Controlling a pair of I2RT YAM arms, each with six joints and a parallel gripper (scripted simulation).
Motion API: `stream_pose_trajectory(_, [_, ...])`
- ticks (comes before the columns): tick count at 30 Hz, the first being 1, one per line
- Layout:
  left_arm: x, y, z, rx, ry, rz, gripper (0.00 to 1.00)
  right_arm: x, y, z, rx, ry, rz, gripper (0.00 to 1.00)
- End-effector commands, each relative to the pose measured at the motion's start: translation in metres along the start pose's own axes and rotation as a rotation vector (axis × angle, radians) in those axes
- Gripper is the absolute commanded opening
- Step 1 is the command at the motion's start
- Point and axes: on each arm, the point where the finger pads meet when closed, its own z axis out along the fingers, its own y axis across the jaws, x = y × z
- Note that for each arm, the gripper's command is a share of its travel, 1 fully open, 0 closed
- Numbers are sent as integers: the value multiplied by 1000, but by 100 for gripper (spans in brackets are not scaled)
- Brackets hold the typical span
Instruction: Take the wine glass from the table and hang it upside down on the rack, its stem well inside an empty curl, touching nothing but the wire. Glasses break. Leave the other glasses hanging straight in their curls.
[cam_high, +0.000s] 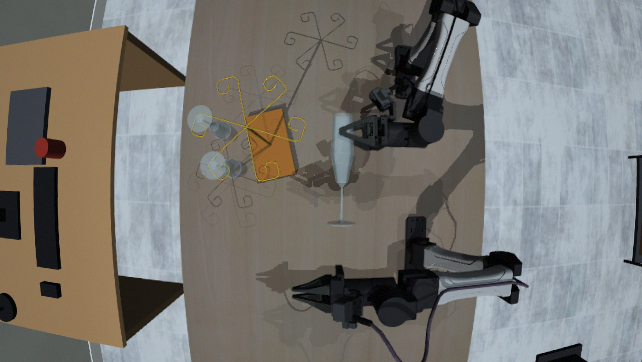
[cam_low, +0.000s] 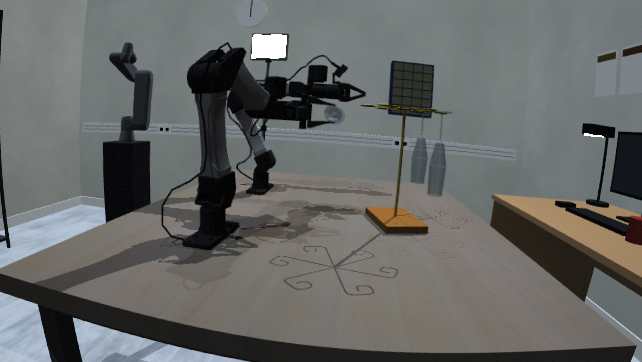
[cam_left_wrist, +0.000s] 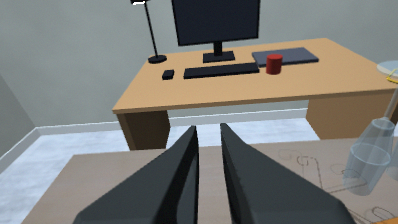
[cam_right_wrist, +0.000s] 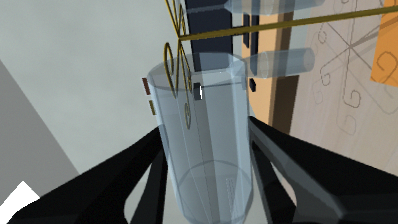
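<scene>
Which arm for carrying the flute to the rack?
Right. The right gripper already holds the wine glass by its bowl, beside the rack. The left gripper is empty, off to the side.
</scene>
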Motion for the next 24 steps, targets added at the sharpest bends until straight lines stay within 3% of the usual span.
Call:
stream_pose_trajectory(1, [-24,-6,-11,5,-51,-16,15,-3,8,0,-21,-5,65,0])
stream_pose_trajectory(14, [8,-38,-46,-61,103,-165,15,-3,8,0,-21,-5,65,0])
stream_pose_trajectory(23, [17,-64,-104,-65,167,-251,15,-3,8,0,-21,-5,66,0])
stream_pose_trajectory(24, [18,-71,-93,-38,169,-231,15,-3,8,0,-21,-5,66,0])
